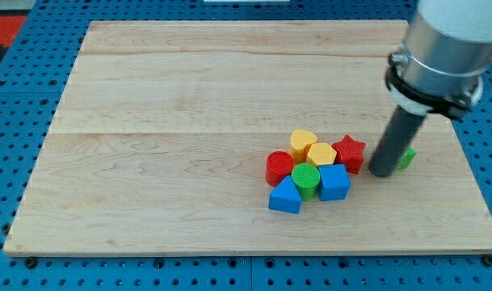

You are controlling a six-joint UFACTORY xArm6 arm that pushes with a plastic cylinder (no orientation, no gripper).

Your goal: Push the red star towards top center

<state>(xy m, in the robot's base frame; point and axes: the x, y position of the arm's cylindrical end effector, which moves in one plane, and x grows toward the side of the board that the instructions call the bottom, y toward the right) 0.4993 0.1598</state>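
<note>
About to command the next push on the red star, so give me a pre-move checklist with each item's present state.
1. Red star in view and unobstructed: ok.
2. My tip close to the star: ok, it sits just off the star's right side in the view; contact cannot tell.
3. Tip placed to drive the star toward top center: not ok, it is beside the star, not below it.
4. Star free of neighbours: not ok, the yellow hexagon and blue cube crowd its left and lower sides.
5. Green block behind the rod: cannot tell its shape, mostly hidden.
6. Path toward the view's top center: ok.
</note>
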